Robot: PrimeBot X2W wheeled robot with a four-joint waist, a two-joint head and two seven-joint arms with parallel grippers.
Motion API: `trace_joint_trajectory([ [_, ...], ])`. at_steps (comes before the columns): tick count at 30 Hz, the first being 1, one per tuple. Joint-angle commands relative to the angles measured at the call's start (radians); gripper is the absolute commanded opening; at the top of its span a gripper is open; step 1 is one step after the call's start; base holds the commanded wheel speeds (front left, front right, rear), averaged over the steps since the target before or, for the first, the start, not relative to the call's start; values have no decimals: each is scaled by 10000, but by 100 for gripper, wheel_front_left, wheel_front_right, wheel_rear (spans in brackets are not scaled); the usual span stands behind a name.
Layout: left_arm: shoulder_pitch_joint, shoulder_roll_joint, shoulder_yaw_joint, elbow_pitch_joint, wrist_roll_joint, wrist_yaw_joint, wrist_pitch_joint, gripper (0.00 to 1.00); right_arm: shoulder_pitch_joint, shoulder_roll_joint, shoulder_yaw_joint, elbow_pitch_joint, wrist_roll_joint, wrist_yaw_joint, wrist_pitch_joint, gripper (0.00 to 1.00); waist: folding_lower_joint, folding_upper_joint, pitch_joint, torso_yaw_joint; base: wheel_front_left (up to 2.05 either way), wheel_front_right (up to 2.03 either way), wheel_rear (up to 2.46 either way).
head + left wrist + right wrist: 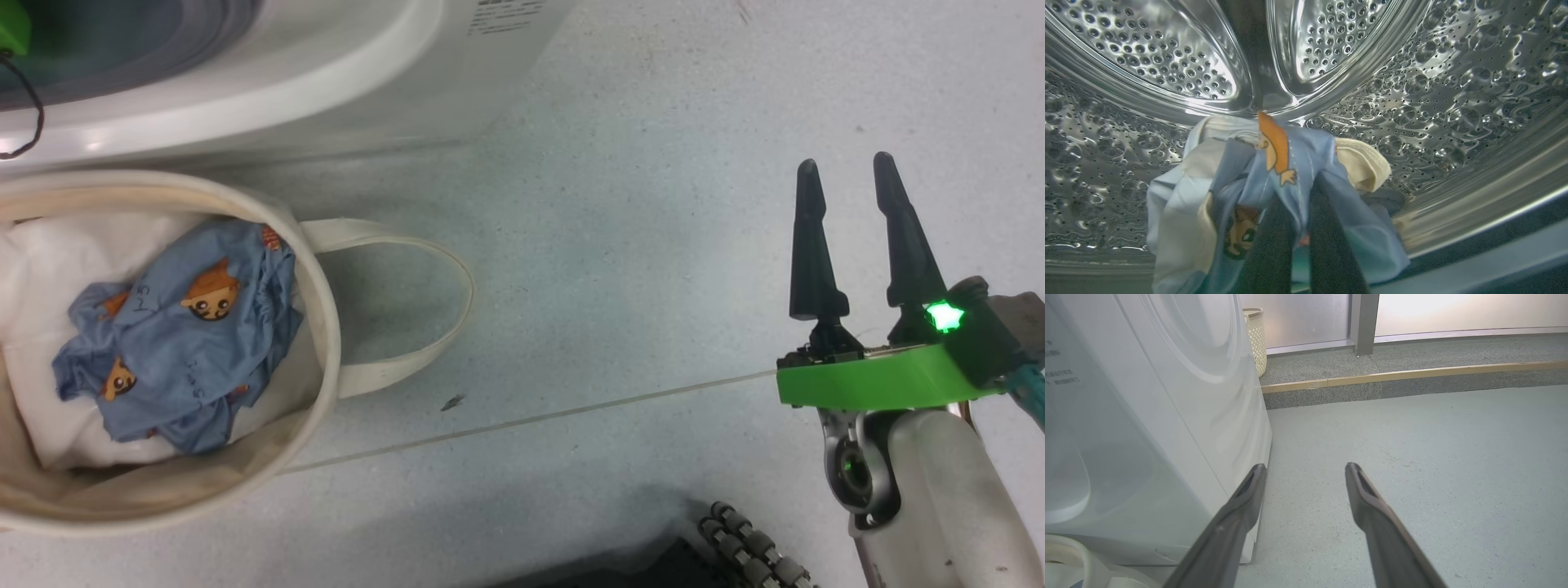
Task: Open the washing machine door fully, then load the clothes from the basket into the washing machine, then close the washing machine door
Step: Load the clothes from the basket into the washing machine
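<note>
**A:** Which step is in hand?

**B:** Loading, I'd say. The left claw point(1300, 188) is inside the drum point(1453, 122). Its fingers are drawn narrow, with a bundle point(1241, 167) of blue and cream cloth caught between them and draped over the tips, at six o'clock in its wrist view.

**A:** Is the bundle truly pinched?

**B:** It looks so, since cloth fills the slit between the fingers. Whether it also rests on the drum wall, I cannot tell.

**A:** And the other claw?

**B:** The right claw point(846, 163) stands wide and holds nothing. It is over the floor point(612, 286) at four o'clock in the head view, well apart from the basket point(326, 327).

**A:** Is there more to load?

**B:** Yes. The basket sits at nine o'clock, just beside the washing machine point(326, 73) at eleven. Blue clothes point(188, 343) lie crumpled in it on white padding point(49, 269).

**A:** So what does the next move call for?

**B:** Probably spreading the fingers so the bundle drops deep in the drum. Then the arm should draw out without snagging cloth and go to the basket. The door waits until the basket is cleared.
</note>
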Motion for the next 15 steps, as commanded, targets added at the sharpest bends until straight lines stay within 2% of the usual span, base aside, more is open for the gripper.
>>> trace_joint_trajectory([
  [1, -274, 465, 94, -227, 85, 79, -56, 0, 85, 84, 114, -329, -49, 4, -124, 100, -1, 0, 44, -57, 0, 0, 0],
  [2, -295, 435, 83, -227, 107, 93, -57, 0, 77, 100, 116, -328, -46, 4, -124, 100, -1, 0, 38, -72, 0, 0, 0],
  [3, -293, 410, 98, -229, 104, 99, -57, 96, 63, 118, 132, -322, -37, 4, -124, 100, -1, 0, 14, -92, 0, 0, 0],
  [4, -256, 373, 124, -176, 76, 99, -57, 100, 47, 136, 157, -305, -22, 4, -124, 100, -1, 0, -30, -109, 0, 0, 0],
  [15, 378, 128, 291, 632, -407, 136, 394, 100, -76, 148, 298, 19, 177, 4, -124, 100, -1, 0, -779, -38, 0, 0, 0],
])
